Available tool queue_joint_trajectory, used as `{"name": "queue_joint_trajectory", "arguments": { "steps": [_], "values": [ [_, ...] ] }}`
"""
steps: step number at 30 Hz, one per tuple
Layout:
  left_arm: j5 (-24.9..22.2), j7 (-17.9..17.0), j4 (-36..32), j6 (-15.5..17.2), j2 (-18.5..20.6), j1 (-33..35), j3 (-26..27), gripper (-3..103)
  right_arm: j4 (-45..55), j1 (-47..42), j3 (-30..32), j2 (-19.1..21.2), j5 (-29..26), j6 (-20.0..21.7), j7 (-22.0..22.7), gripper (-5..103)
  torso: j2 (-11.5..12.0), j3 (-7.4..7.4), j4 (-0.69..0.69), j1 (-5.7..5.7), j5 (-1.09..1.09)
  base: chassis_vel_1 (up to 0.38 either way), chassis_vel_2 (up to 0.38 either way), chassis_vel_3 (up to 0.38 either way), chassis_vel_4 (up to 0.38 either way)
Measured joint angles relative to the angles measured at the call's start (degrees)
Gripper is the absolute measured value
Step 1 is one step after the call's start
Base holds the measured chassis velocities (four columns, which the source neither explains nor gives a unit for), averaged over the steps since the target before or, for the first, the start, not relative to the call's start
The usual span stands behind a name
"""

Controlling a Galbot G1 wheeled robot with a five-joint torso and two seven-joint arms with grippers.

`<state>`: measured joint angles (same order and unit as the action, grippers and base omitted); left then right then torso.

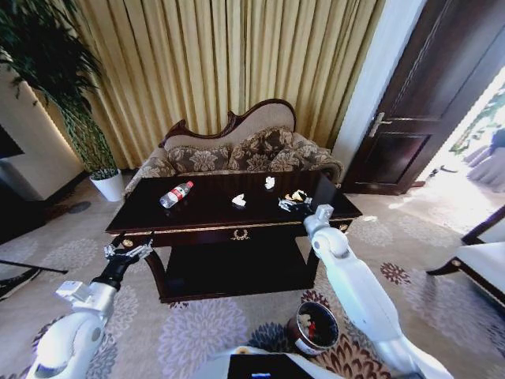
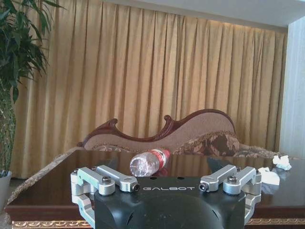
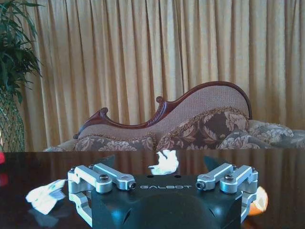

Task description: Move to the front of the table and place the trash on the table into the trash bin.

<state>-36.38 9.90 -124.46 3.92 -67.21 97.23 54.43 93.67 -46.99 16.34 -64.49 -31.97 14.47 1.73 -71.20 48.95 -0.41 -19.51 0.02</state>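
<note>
The dark glossy table (image 1: 205, 217) stands in front of me. On its left part lies a clear bottle with a red label (image 1: 175, 194) (image 2: 149, 162). Two white scraps (image 1: 238, 200) (image 1: 270, 182) lie near the middle, and yellowish scraps (image 1: 297, 195) sit toward the right. My right gripper (image 1: 293, 206) hovers open low over the table's right part, beside the yellowish scraps; its wrist view looks past its spread fingers at a white scrap (image 3: 164, 162). My left gripper (image 1: 126, 251) hangs open at the table's front left corner, holding nothing. The dark round trash bin (image 1: 313, 328) stands on the carpet near my right side.
A patterned sofa (image 1: 237, 154) sits behind the table against yellow curtains. A white plant pot (image 1: 109, 185) stands at the back left, a dark door (image 1: 426, 95) at the back right, and a pale cushioned seat (image 1: 481, 260) at the right edge. Open carpet lies before the table.
</note>
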Motion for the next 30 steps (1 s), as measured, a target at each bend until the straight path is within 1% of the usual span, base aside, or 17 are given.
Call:
{"name": "queue_joint_trajectory", "arguments": {
  "steps": [2, 6, 9, 15, 23, 30],
  "values": [
    [0.1, 0.0, -0.7, 0.1, -0.4, 0.3, 0.2, 100, -3.8, 2.3, -0.6, 0.2, 0.1, -0.8, -0.9, 100, 0.0, 0.0, 0.0, 0.01, 0.0, 0.0, 0.0, 0.0, 0.0],
    [0.2, 0.0, -0.9, 0.1, -0.6, 0.4, 0.2, 100, -6.2, 3.5, -0.8, 0.4, 0.3, -1.4, -1.5, 100, 0.0, 0.0, 0.01, 0.0, 0.0, 0.0, 0.0, 0.0, 0.0],
    [0.7, -0.1, -1.0, 0.2, -1.1, 0.5, -0.1, 100, -11.3, 5.2, -1.3, 1.0, 0.4, -2.7, -2.6, 100, 0.0, 0.0, -0.01, 0.0, 0.0, 0.0, 0.0, 0.0, 0.0],
    [1.1, 0.0, -1.1, 0.2, -1.7, 0.5, -0.4, 100, -16.7, 7.7, -1.2, 1.3, 0.4, -3.9, -3.5, 100, 0.0, 0.0, 0.0, 0.0, 0.0, 0.0, 0.0, 0.0, 0.0],
    [1.0, 0.0, -1.9, 0.2, -2.0, 1.2, 0.3, 100, -20.5, 10.7, -1.4, 1.7, 0.4, -4.6, -4.3, 100, 0.0, -0.01, 0.02, 0.0, -0.01, 0.0, 0.0, 0.0, 0.0],
    [0.9, 0.1, -2.3, 0.1, -2.0, 1.4, 0.6, 100, -21.1, 10.3, -1.8, 1.8, 0.7, -4.6, -4.4, 100, 0.0, 0.0, 0.01, 0.0, -0.01, 0.0, 0.0, 0.0, 0.0]
  ]
}}
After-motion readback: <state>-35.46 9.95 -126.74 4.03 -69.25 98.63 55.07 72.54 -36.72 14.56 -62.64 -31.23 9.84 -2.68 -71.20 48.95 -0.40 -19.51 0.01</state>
